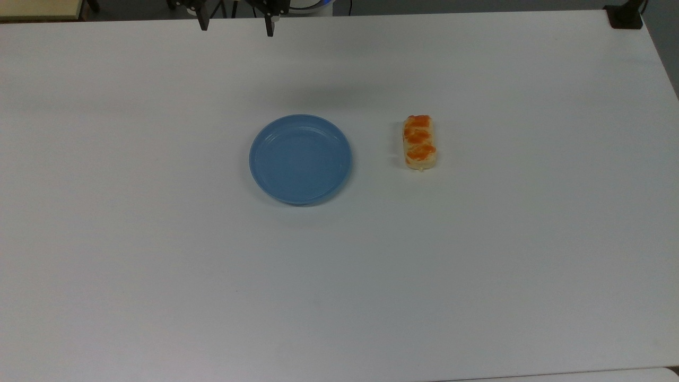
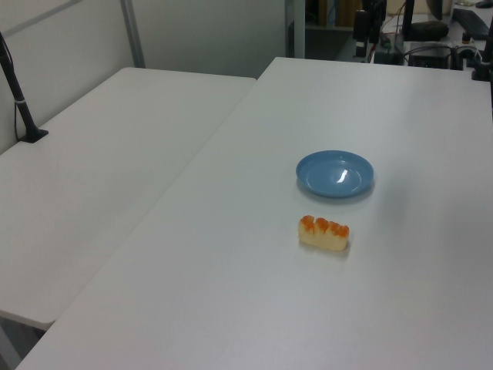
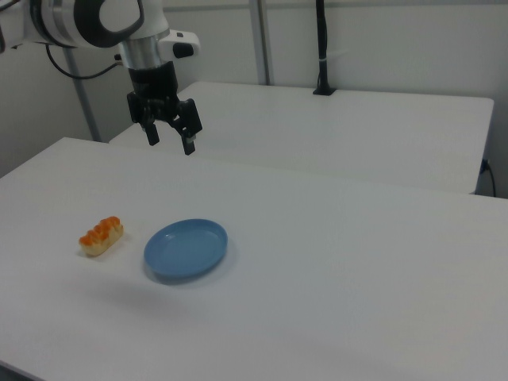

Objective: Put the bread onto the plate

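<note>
The bread (image 1: 420, 142), a small pale-yellow loaf with orange-brown patches on top, lies flat on the white table to the right of the plate in the top view. It also shows in the left view (image 2: 323, 233) and the right view (image 3: 101, 235). The round light-blue plate (image 1: 300, 159) (image 2: 335, 173) (image 3: 186, 248) sits empty near the table's middle, a short gap from the bread. My gripper (image 3: 169, 143) hangs open high above the table, well clear of both; its fingertips (image 1: 270, 29) peek in at the top view's upper edge.
The white table (image 1: 159, 254) is bare around the two objects. A second white table (image 2: 100, 177) adjoins it, with a black post (image 3: 321, 48) clamped at its far side. A black clamp (image 1: 625, 18) sits at the top view's upper right corner.
</note>
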`<action>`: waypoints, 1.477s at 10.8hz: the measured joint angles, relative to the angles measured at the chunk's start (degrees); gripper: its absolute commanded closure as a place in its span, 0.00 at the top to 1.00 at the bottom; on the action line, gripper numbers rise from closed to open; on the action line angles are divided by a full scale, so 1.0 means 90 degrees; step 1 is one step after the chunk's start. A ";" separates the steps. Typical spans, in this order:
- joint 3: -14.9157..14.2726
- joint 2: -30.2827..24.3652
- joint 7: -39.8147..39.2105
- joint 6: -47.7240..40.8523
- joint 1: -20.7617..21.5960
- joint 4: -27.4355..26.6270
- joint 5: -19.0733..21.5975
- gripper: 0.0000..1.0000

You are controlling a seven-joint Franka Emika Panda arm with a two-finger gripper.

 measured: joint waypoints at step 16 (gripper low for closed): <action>0.0124 0.0116 -0.0113 0.0000 0.0106 0.0077 -0.0202 1.00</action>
